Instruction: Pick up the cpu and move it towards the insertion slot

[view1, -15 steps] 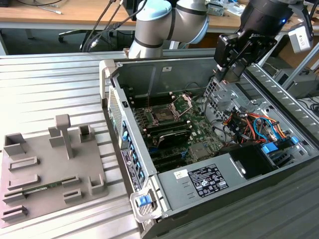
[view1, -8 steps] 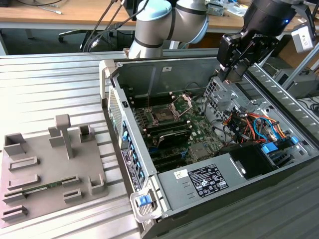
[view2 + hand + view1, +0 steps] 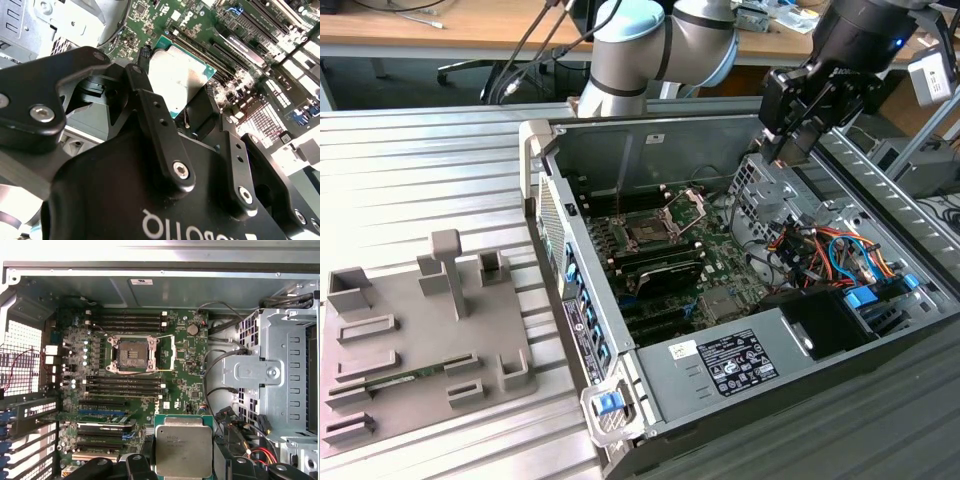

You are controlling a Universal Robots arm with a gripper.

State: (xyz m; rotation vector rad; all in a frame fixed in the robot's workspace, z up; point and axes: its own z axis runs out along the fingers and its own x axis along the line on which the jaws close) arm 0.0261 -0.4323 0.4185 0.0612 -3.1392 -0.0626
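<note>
Gripping the cpu (image 3: 183, 451) in my gripper (image 3: 183, 460), I should carry it level, square to the insertion slot (image 3: 131, 354).

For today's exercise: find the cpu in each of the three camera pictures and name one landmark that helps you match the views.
Exterior view: I cannot make out the cpu; the gripper hangs above the open computer case.
First wrist view: the cpu is held between the gripper's fingers, silvery top showing.
Second wrist view: the cpu sits between the dark fingers, over the green board.
Shared landmark: the green motherboard.
</note>
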